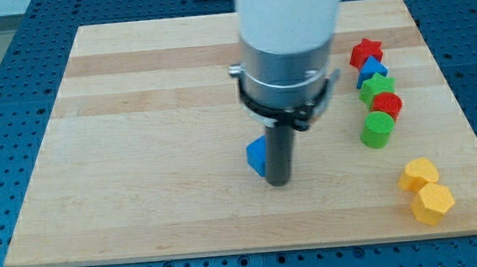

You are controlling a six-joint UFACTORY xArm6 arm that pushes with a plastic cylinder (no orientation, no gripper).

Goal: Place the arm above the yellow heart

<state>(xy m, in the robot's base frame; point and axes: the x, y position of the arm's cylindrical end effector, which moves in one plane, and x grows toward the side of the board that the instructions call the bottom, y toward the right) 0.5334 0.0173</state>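
Two yellow blocks lie touching at the view's lower right: the upper one [417,175] and the lower one [433,203], which looks hexagonal. I cannot tell for sure which one is the heart. My tip [278,184] rests on the board near its middle, far to the left of both yellow blocks. It touches the right side of a blue block [256,156], which the rod partly hides.
A column of blocks stands at the view's right: red star [366,53], blue block [371,69], green star [377,87], red cylinder [386,105], green cylinder [378,130]. The wooden board [138,140] lies on a blue table.
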